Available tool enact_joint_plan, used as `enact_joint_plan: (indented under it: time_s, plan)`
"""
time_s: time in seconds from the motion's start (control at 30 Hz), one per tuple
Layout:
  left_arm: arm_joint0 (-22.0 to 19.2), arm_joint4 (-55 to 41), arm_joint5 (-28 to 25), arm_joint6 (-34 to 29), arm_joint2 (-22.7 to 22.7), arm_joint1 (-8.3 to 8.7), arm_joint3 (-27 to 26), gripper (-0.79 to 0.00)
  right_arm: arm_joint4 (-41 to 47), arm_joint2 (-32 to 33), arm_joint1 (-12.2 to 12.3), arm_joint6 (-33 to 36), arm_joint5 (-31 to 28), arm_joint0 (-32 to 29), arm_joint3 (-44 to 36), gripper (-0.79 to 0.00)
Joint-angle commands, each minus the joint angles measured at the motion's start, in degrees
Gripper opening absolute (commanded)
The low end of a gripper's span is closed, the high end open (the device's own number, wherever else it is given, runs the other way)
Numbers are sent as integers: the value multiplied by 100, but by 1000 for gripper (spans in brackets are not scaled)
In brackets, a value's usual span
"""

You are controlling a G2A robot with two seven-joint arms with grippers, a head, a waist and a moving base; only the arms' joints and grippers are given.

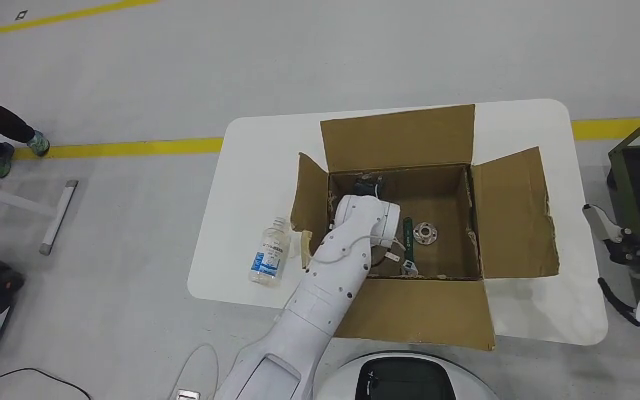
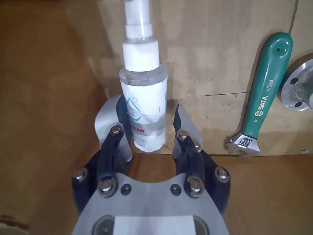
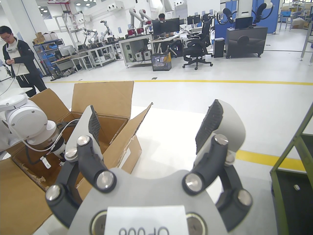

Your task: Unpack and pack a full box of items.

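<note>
Top view: the left arm is down inside the box (image 1: 510, 215), and a bottle (image 1: 270, 250) lies outside it on the counter (image 1: 530, 300).

Left wrist view: the left end effector (image 2: 149, 110) is spread, straddling the spray bottle (image 2: 143, 74) on the box floor, probably lined up to pinch it. A wrench (image 2: 266, 86) lies off beyond one finger.

Right wrist view: the right end effector (image 3: 156, 118) is spread and empty, held beside the box and probably parked clear.

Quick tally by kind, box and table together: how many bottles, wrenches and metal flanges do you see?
Bottles: 2, a spray bottle in the box and a plain bottle on the table
Wrench: 1, in the box
Flange: 1, in the box
Total: 4
</note>
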Motion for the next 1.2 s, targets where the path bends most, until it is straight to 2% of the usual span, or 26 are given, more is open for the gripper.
enact_joint_plan:
  time_s: [0.0, 0.03, 0.1, 0.13, 0.17, 0.37, 0.53, 0.7, 0.93, 1.17]
  plan:
    - [-10, 3, 5, 9, 4, -9, 40, -434, 0, 0, 0, 0, 0, 0, 0, 0]
    - [-17, 2, 8, 9, 4, -15, 55, -446, 0, 0, 0, 0, 0, 0, 0, 0]
    - [-28, 1, 10, 16, 2, -24, 80, -573, 0, 0, 0, 0, 0, 0, 0, 0]
    - [-32, 3, 10, 22, 2, -28, 81, -659, 0, 0, 0, 0, 0, 0, 0, 0]
    - [-35, 8, 4, 15, 6, -33, 67, -785, 0, 0, 0, 0, 0, 0, 0, 0]
    - [66, -1, -82, -98, 8, -45, -410, -785, 0, 0, 0, 0, 0, 0, 0, 0]
    - [302, 41, -265, -372, -23, -15, -1284, -785, 0, 0, 0, 0, 0, 0, 0, 0]
    - [646, 17, -451, -832, -197, 48, -2454, -785, 0, 0, 0, 0, 0, 0, 0, 0]
    - [944, 156, -671, -832, -297, 113, -3235, -785, 0, 0, 0, 0, 0, 0, 0, 0]
    - [1138, 423, -877, -832, -586, 201, -4328, -785, 0, 0, 0, 0, 0, 0, 0, 0]
